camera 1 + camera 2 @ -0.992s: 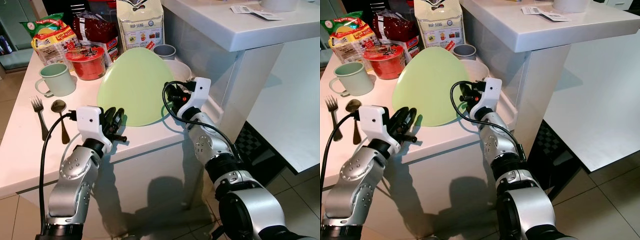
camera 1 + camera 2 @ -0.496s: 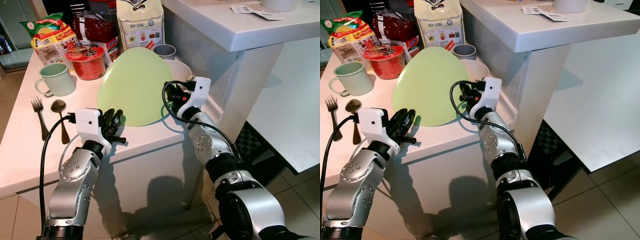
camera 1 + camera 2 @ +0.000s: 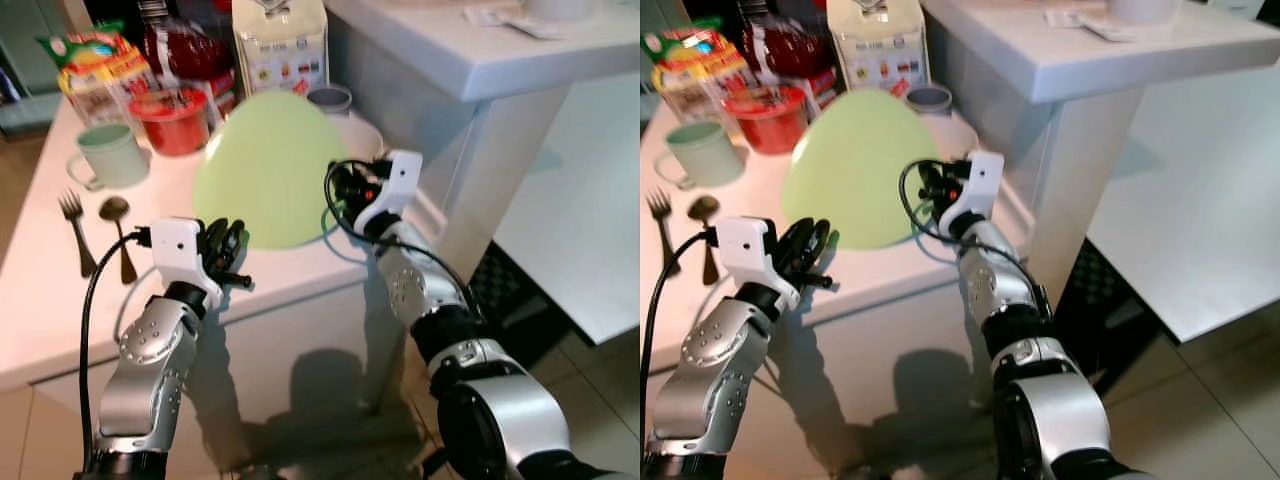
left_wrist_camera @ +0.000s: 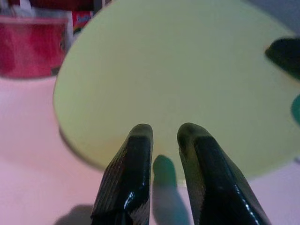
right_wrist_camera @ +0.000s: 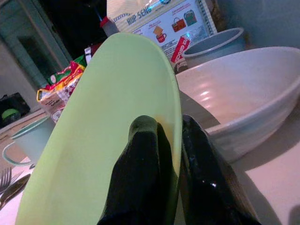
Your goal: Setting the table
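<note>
**Pale green plate held tilted on its edge above a white counter**

Pale green and round, the plate (image 3: 268, 170) stands tilted steeply, its face turned toward the robot and its lower rim at or just above the white counter (image 3: 40, 300); contact there cannot be judged. The right gripper (image 3: 340, 196) grips the plate's right edge, its jaws closed narrowly with one black finger on each face of the rim, as the right wrist view shows. The left gripper (image 3: 226, 248) hovers just in front of the plate's lower left part, apart from it; its jaws are narrow, the two fingertips (image 4: 139, 136) almost together with only a slim gap and nothing between them.

Just behind the plate, on the robot's right, sits a wide white bowl (image 5: 234, 93), and behind that a small grey bowl (image 3: 329, 99). At the back of the counter stand a pale printed bag (image 3: 280, 45), a red tub (image 3: 176, 120), dark red packets (image 3: 185, 55) and a yellow and green snack packet (image 3: 92, 65). A pale green enamel mug (image 3: 107, 156) stands on the left side of the counter. Nearer the robot, a fork (image 3: 77, 230) and a spoon (image 3: 119, 232) lie side by side, well to the left of the plate. To the right rises a higher white worktop (image 3: 480, 50) with papers (image 3: 505, 20) on it.
</note>
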{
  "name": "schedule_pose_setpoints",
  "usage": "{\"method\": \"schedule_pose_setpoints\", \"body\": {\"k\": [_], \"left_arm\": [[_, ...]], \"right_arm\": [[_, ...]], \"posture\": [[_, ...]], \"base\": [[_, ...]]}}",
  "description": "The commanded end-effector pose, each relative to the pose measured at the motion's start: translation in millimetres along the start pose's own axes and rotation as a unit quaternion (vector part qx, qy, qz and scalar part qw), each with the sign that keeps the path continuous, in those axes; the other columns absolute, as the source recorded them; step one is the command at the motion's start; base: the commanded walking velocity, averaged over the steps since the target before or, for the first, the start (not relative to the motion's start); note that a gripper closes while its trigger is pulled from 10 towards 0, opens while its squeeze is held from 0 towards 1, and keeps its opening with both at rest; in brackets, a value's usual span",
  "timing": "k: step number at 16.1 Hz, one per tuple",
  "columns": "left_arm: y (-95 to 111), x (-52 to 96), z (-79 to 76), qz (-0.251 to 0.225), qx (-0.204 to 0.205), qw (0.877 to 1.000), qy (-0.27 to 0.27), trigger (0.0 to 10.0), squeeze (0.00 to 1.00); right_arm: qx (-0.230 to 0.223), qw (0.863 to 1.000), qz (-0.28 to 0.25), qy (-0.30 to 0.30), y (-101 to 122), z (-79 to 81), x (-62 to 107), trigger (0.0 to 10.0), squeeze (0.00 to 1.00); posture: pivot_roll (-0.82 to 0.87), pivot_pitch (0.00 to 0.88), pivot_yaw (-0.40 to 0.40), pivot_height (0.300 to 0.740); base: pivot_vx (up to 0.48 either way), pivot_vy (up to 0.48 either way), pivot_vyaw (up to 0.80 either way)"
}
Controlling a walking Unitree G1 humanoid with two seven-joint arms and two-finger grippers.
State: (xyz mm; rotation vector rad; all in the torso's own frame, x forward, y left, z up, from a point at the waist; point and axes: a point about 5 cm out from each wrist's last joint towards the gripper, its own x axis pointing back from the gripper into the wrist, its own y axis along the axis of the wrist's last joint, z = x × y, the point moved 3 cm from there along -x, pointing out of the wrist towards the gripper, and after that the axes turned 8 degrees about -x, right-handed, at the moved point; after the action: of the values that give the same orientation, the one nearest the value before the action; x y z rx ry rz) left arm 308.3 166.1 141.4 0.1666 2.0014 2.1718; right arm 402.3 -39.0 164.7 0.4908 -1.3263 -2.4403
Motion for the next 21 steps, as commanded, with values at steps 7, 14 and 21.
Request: {"method": "schedule_pose_setpoints", "body": {"k": [7, 14, 21], "left_arm": [[-4.3, 1.6, 4.9, 0.008, -0.011, 1.0, 0.016, 10.0, 0.0], [-2.3, 0.5, 0.5, 0.003, -0.015, 1.0, 0.003, 10.0, 0.0], [1.5, -0.5, -4.5, -0.007, -0.01, 1.0, -0.008, 10.0, 0.0]], "right_arm": [[0.014, 0.998, 0.067, -0.018, -30.3, -10.5, 10.4, 0.0, 0.0], [0.013, 0.997, 0.069, -0.019, -31.5, -11.2, 11.7, 0.0, 0.0], [0.015, 0.997, 0.071, -0.021, -31.0, -13.0, 11.6, 0.0, 0.0]], "posture": [[0.11, 0.0, 0.02, 0.74], [0.1, 0.0, 0.02, 0.74], [0.1, 0.0, 0.016, 0.74]], "base": [[-0.307, 0.0, 0.0], [0.0, -0.111, 0.0], [0.0, -0.474, 0.0]]}}
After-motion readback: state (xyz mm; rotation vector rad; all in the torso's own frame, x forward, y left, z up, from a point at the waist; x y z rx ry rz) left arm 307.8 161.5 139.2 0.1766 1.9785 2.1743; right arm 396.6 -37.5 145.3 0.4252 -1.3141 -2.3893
